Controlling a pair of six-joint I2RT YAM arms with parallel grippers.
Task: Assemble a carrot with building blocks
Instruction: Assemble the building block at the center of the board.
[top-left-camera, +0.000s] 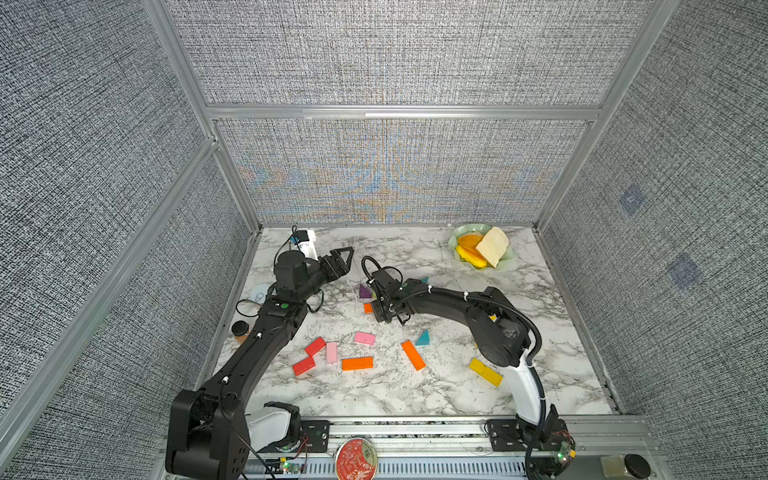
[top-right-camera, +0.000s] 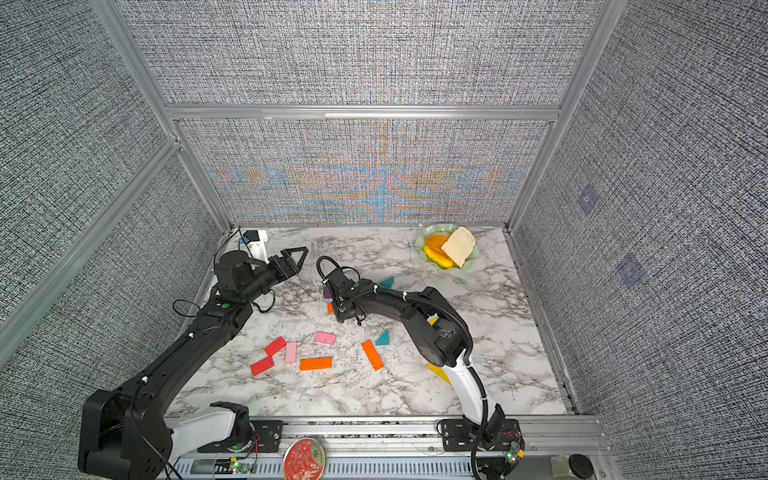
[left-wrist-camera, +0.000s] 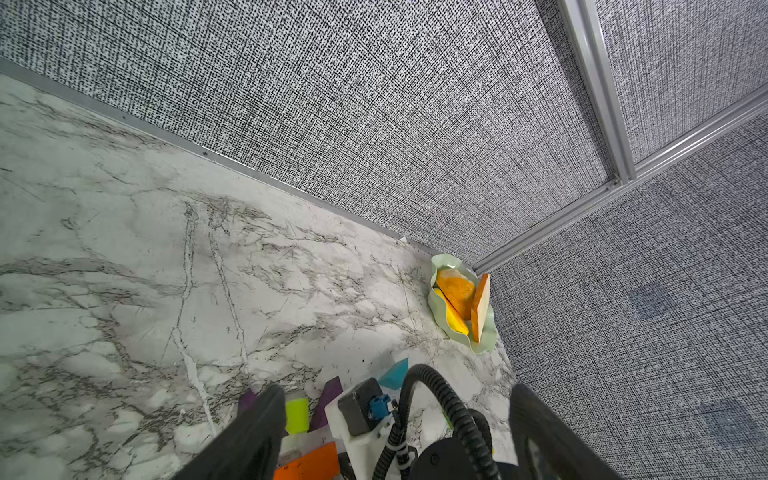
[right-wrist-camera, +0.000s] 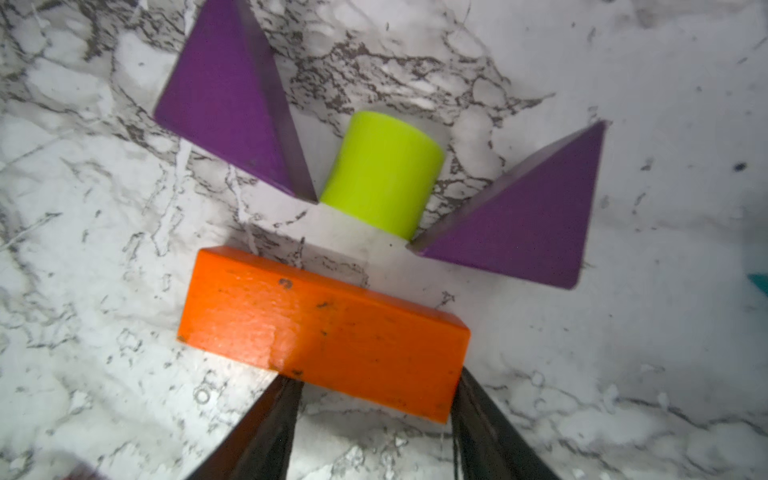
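In the right wrist view an orange bar (right-wrist-camera: 324, 328) lies flat below a lime-green stub (right-wrist-camera: 382, 170), which sits between two purple triangles (right-wrist-camera: 228, 95) (right-wrist-camera: 528, 224). My right gripper (right-wrist-camera: 374, 386) stands open at the bar's near edge. One fingertip (right-wrist-camera: 286, 395) meets that edge and the other runs beside the bar's end. In both top views this gripper (top-left-camera: 384, 316) (top-right-camera: 345, 316) points down mid-table. My left gripper (top-left-camera: 347, 255) (left-wrist-camera: 395, 390) hovers open and empty at the back left. Loose red (top-left-camera: 315, 345), pink (top-left-camera: 365, 338), orange (top-left-camera: 357, 363) and yellow (top-left-camera: 485, 372) bars and a teal triangle (top-left-camera: 423, 338) lie nearer the front.
A pale green dish (top-left-camera: 465, 227) with toy fruit slices and a bread slice sits in the back right corner. A white mount (top-left-camera: 309, 247) stands at the back left and a small brown jar (top-left-camera: 240, 330) by the left wall. Grey walls close three sides.
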